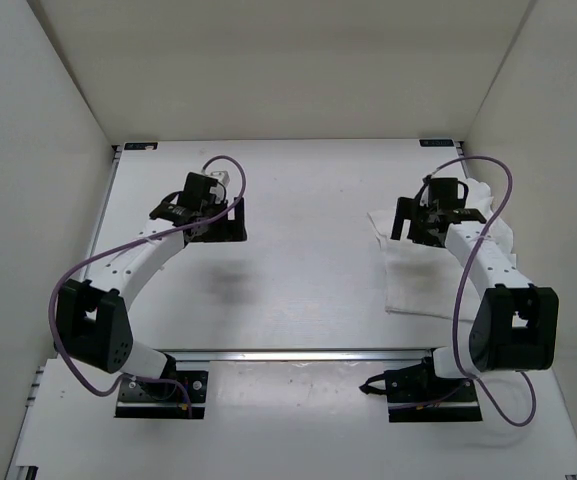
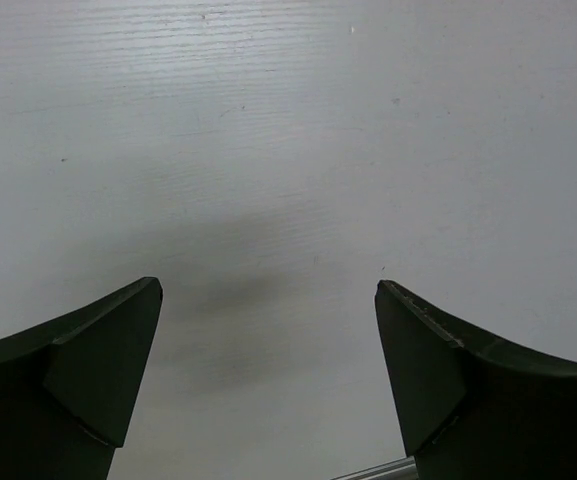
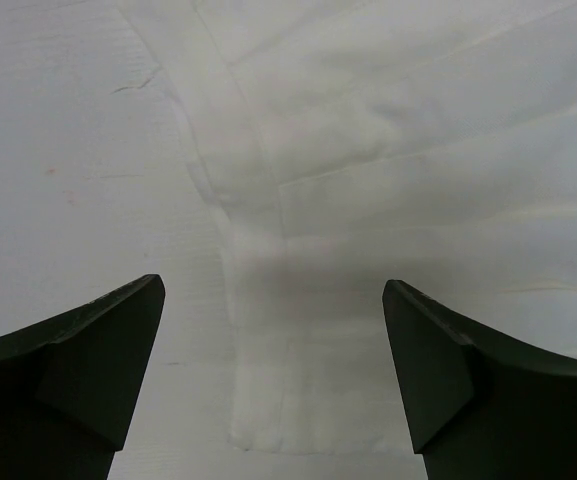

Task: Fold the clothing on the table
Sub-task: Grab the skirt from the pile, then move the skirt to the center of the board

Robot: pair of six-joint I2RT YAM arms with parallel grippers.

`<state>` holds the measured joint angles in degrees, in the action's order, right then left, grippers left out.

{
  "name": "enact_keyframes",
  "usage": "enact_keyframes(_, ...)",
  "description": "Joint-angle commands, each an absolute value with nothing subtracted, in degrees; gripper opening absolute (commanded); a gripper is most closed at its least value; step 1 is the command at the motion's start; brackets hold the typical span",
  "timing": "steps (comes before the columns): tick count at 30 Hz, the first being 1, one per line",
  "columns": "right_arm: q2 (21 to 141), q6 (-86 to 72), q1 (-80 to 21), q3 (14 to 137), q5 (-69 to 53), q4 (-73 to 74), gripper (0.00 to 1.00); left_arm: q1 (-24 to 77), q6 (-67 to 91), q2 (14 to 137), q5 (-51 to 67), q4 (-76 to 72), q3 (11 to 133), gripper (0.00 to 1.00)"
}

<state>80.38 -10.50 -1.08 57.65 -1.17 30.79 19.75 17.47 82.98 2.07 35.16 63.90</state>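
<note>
Cloth (image 1: 416, 285) lies on the right side of the counter (image 1: 308, 250), under my right arm. The right fingers (image 3: 88, 360) hang apart and empty over its layered left edge; the left fingers (image 2: 488, 380) are apart over bare counter, well away. Risk: white on white with overlapping layers, so a pinch there could catch just one layer, or drag the whole piece instead of folding it.
</note>
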Motion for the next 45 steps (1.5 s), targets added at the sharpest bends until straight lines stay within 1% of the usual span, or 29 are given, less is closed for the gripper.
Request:
enact_keyframes(1,82.2,-9.1,-0.7,59.3,2.5,29.9,0.89,21.5,17.1,80.7,0.2,35.3,65.0,0.99)
enact_keyframes(5,89.7,-8.1,-3.6,62.7,5.7,31.6,0.89,22.2,17.5,82.9,-1.4,36.5,65.1,0.98)
enact_keyframes(8,96.0,-9.1,-5.4,67.2,8.6,32.6,0.93,22.7,17.5,84.1,-1.8,38.0,65.8,0.99)
enact_keyframes(12,104.5,-8.6,-5.6,71.9,10.0,32.9,0.94,22.5,18.0,82.4,-0.4,36.9,63.2,0.99)
enact_keyframes(18,110.5,-5.8,-5.7,77.1,10.7,33.9,0.93,21.3,19.2,81.4,0.8,36.5,62.2,0.99)
enact_keyframes(20,111.4,-4.8,-5.7,77.7,10.2,33.8,0.83,20.9,19.4,81.4,0.9,36.7,62.4,0.98)
enact_keyframes(21,112.0,-4.7,-5.6,78.1,9.8,34.0,0.73,21.0,19.5,81.1,0.4,37.0,62.6,0.99)
enact_keyframes(22,111.9,-4.3,-5.1,78.3,9.7,34.3,0.59,20.7,19.8,81.1,0.4,37.2,62.3,0.99)
enact_keyframes(23,112.7,-3.8,-4.9,78.5,10.0,34.5,0.49,20.6,20.0,81.3,0.3,36.8,62.5,0.99)
enact_keyframes(25,112.9,-3.6,-4.6,80.2,10.5,35.3,0.11,20.5,20.3,81.0,0.7,37.0,62.5,0.99)
enact_keyframes(26,113.4,-3.6,-4.7,81.3,10.2,36.5,0.01,20.0,20.6,80.9,1.3,36.5,62.5,0.98)
enact_keyframes(28,112.6,-3.6,-5.5,83.1,8.2,37.4,0.00,20.0,20.7,80.7,2.0,36.0,62.5,0.98)
enact_keyframes(31,110.2,-6.1,-9.8,88.0,2.1,38.1,0.00,19.5,20.2,79.7,2.8,35.4,62.8,0.99)
enact_keyframes(34,108.3,-9.0,-18.6,92.8,-5.2,35.7,0.00,18.4,20.7,78.9,4.0,33.5,63.1,0.99)
enact_keyframes(36,108.8,-8.4,-26.6,98.0,-11.8,34.1,0.00,17.0,20.8,77.9,4.4,33.1,64.2,0.99)
enact_keyframes(37,109.2,-8.5,-28.4,103.8,-13.4,35.5,0.00,16.4,20.7,77.6,4.3,33.2,65.0,0.98)
enact_keyframes(38,110.4,-8.4,-31.2,107.2,-16.3,36.2,0.00,15.7,20.8,77.3,3.6,33.9,66.0,0.99)
enact_keyframes(41,111.4,-9.6,-34.3,128.2,-19.0,41.6,0.00,13.5,20.8,74.6,1.1,36.8,70.3,0.99)
enact_keyframes(43,109.0,-11.4,-32.0,130.1,-20.2,40.4,0.00,11.2,20.8,71.7,-1.7,37.8,72.8,0.99)
enact_keyframes(44,105.7,-11.9,-30.2,126.2,-20.7,36.9,0.00,10.6,20.7,69.5,-3.8,37.6,73.5,0.99)
enact_keyframes(45,101.5,-12.5,-29.5,117.9,-22.0,31.6,0.00,11.1,20.7,67.7,-5.1,37.9,74.9,0.98)
